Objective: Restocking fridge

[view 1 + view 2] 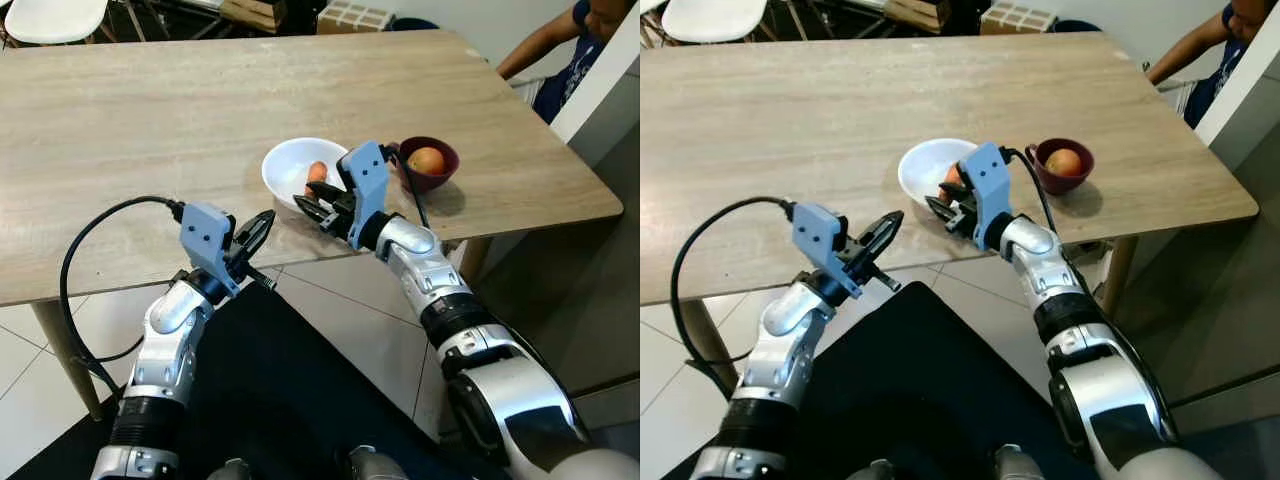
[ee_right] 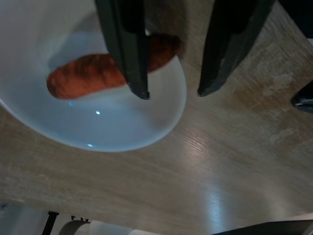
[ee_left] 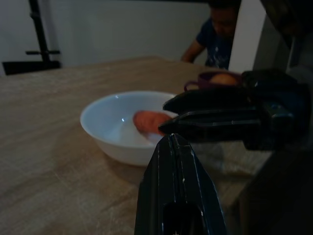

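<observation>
A white bowl [image 1: 280, 160] sits near the front edge of the wooden table [image 1: 150, 120] with an orange carrot [image 1: 317, 172] lying in it. My right gripper [image 1: 306, 196] is open at the bowl's near rim. In the right wrist view one finger [image 2: 128, 49] crosses over the carrot [image 2: 83, 77] and the other hangs outside the rim over the table. Nothing is held. My left gripper [image 1: 265, 221] is shut and empty at the table's edge, left of the bowl and pointing toward it. The left wrist view has its closed fingers [image 3: 173, 166] before the bowl [image 3: 107, 127].
A dark red bowl [image 1: 448, 172] holding a round orange fruit [image 1: 426, 159] stands just right of the white bowl. A person [image 1: 570, 50] sits at the table's far right corner. A white chair [image 1: 55, 18] and a cardboard box [image 1: 355, 17] lie beyond the table.
</observation>
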`<state>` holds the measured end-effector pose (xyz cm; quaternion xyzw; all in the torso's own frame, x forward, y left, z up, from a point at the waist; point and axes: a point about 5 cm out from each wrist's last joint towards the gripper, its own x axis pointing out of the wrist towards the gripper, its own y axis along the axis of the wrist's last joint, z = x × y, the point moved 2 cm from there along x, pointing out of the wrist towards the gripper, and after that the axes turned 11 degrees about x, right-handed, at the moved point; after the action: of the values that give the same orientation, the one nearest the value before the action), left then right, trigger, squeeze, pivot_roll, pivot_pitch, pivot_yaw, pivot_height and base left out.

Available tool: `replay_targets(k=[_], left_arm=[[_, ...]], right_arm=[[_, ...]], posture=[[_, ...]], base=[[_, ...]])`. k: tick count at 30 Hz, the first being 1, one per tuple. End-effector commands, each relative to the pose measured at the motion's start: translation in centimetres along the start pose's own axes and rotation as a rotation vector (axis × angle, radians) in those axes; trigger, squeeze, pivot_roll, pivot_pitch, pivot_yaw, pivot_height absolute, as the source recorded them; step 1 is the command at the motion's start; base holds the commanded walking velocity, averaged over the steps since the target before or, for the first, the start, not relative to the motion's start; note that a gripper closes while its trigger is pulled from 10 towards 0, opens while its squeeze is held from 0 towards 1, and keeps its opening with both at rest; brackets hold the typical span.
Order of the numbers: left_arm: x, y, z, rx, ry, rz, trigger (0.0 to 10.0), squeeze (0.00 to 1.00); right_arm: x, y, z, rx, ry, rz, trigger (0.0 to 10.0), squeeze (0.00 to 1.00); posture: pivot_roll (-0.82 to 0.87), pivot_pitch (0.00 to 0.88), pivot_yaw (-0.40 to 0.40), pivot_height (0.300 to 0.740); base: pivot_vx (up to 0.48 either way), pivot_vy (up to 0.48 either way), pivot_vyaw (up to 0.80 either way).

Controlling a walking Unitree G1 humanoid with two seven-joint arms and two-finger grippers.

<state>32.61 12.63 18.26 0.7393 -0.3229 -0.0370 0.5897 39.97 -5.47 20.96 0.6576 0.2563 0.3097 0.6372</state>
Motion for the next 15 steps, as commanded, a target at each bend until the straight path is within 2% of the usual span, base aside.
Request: replay_targets(k=[1,3,4,5,6,11,13,15], left_arm=[[-0.3,-0.1,0.4,-0.009,0.021,-0.003,10.0,0.0],[-0.5,-0.1,0.3,-0.004,0.038,-0.016,10.0,0.0],[-0.6,-0.2,0.2,-0.004,0.043,-0.023,10.0,0.0],[-0.7,-0.2,0.2,-0.006,0.048,-0.029,10.0,0.0],[-0.8,-0.2,0.1,-0.004,0.051,-0.032,10.0,0.0],[-1.0,0.0,-0.3,-0.005,0.063,-0.039,10.0,0.0],[-1.1,0.0,-0.6,-0.005,0.073,-0.049,10.0,0.0],[-1.1,-0.1,-1.0,0.007,0.082,-0.06,10.0,0.0]], right_arm=[[0.2,-0.1,-0.3,-0.013,0.015,-0.008,10.0,1.0],[0.5,0.0,-0.6,-0.025,0.022,-0.005,10.0,1.0],[0.6,0.1,-0.7,-0.029,0.028,-0.004,10.0,0.62],[0.8,0.2,-0.9,-0.031,0.033,-0.003,10.0,0.62],[1.0,0.2,-1.2,-0.033,0.043,-0.001,10.0,0.0],[1.5,0.2,-2.0,-0.036,0.073,-0.001,10.0,0.0],[2.0,-0.2,-2.9,-0.052,0.116,-0.025,10.0,0.0],[2.5,-0.8,-4.0,-0.109,0.148,-0.065,10.0,0.0]], posture=[[-0.06,0.198,-0.068,0.74],[-0.06,0.197,-0.068,0.74],[-0.06,0.195,-0.069,0.74],[-0.06,0.195,-0.069,0.74],[-0.06,0.193,-0.067,0.74],[-0.06,0.191,-0.061,0.74],[-0.07,0.192,-0.058,0.74],[-0.07,0.194,-0.056,0.74]], base=[[0.0,0.0,0.0],[0.0,0.0,0.0],[0.0,0.0,0.0],[0.0,0.0,0.0],[0.0,0.0,0.0],[0.0,0.0,0.0],[0.0,0.0,0.0],[0.0,0.0,0.0]])
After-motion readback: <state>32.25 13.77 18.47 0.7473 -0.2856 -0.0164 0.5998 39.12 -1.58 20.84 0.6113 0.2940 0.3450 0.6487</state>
